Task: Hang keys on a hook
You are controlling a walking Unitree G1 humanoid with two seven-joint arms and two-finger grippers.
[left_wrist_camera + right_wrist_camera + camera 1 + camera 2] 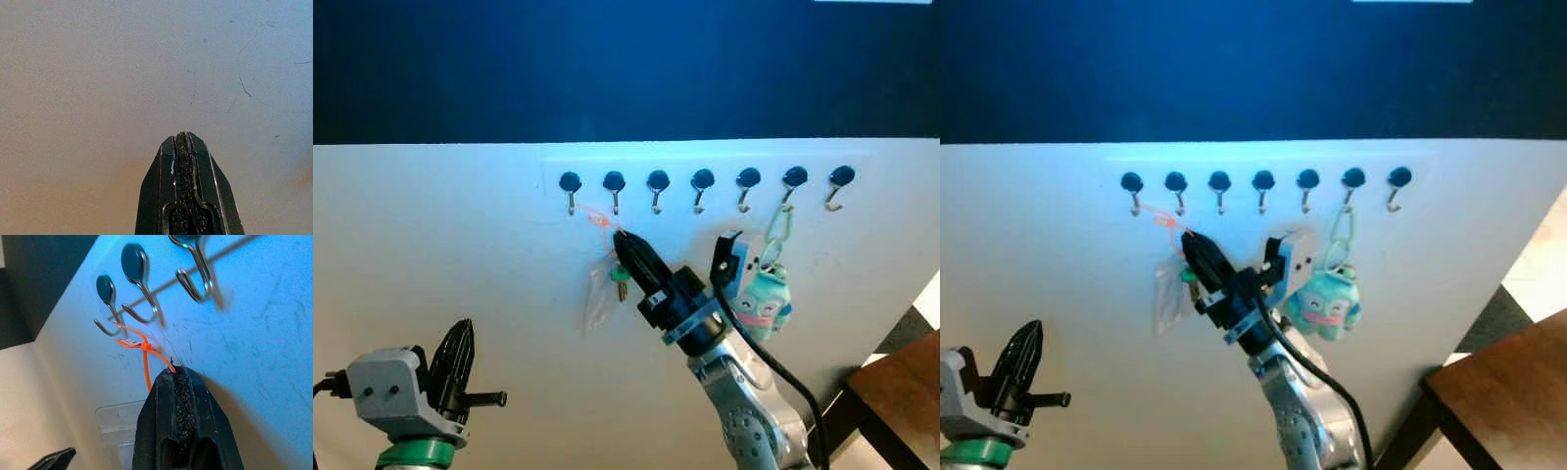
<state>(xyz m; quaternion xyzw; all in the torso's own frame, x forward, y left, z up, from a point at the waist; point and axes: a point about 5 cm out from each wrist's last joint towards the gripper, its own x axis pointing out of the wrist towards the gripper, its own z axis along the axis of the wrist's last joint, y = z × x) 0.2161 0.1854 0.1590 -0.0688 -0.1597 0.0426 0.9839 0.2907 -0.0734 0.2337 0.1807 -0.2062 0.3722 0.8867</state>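
**Orange tie at the left-most hook, right end effector pinched on it**

A white wall panel [431, 255] carries a row of seven hooks [703, 186] with dark round caps — the row runs along the panel's upper edge, below a dark blue band. The right end effector [623, 241] reaches up to the panel just below the two left-most hooks. Its fingers are pressed together on a thin orange zip tie [145, 352], whose loop lies at the left-most hook [571, 190]; whether the loop sits fully over the hook's tip cannot be told. Beneath the tie hang the keys [621, 286] — a green-headed one shows beside the fingers — together with a clear plastic pouch [598, 299] that lies flat against the panel.

Further right, a pale green plush charm [766, 302] hangs by a light green clip from the sixth hook [792, 186], just beside the right arm's wrist.

The left end effector [456, 354] is held low near the panel's lower left part, well apart from the hooks. Its fingers are together with nothing between them, pointing at bare wall.

At the lower right corner a brown wooden bench [1508, 392] edge shows.
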